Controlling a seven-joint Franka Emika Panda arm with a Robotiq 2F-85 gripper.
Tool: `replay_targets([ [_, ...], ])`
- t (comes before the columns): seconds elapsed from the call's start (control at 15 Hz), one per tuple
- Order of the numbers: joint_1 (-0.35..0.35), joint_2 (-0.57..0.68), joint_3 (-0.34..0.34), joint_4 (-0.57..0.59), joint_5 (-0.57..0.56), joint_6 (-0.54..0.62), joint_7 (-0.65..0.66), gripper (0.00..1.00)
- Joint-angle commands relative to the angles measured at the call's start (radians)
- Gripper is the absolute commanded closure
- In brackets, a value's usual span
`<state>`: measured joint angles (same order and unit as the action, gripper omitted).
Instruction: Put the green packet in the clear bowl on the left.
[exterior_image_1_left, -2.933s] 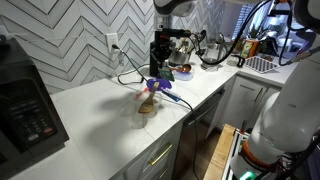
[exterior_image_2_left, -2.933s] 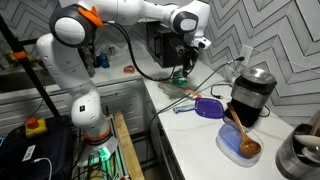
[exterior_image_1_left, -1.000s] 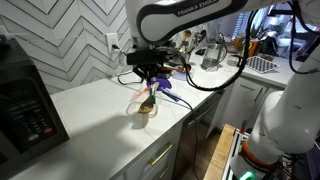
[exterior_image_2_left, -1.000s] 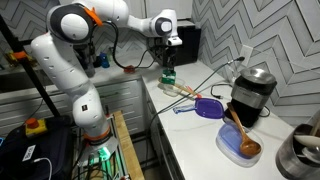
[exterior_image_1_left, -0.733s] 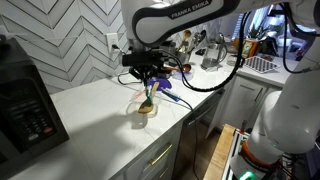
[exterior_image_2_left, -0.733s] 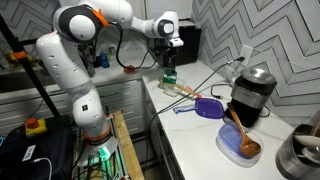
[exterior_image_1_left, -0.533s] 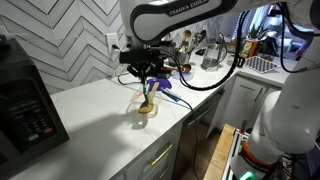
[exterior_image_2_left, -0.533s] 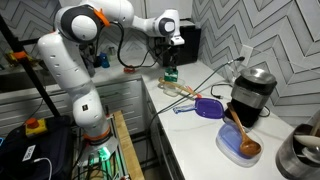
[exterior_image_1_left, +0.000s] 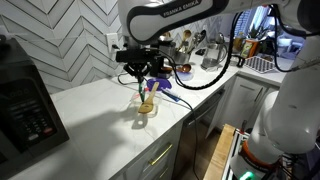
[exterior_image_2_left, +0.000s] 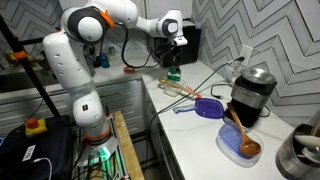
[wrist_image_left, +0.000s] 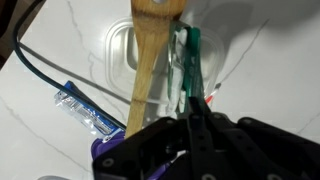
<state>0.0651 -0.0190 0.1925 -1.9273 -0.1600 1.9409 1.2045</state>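
the gripper (exterior_image_1_left: 147, 78) hangs just above the clear bowl (exterior_image_1_left: 146, 108), its fingers clamped on the top of the green packet (wrist_image_left: 191, 62). the packet dangles upright, edge-on in the wrist view, over the bowl's rim. a wooden spoon (wrist_image_left: 150, 50) lies across the top of the bowl, just beside the packet. a purple-blue packet (wrist_image_left: 88, 108) lies on the white table (exterior_image_1_left: 90, 105) near the bowl.
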Motion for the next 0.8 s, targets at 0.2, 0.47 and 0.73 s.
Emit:
replay_targets([
  [0.2, 0.024, 0.066, -0.036, 0.048, -0.002, 0.052, 0.018, 1.0],
  [0.47, 0.029, 0.09, -0.05, 0.071, -0.005, 0.048, 0.021, 1.0],
  [0.73, 0.038, 0.115, -0.058, 0.083, -0.005, 0.046, 0.017, 1.0],
])
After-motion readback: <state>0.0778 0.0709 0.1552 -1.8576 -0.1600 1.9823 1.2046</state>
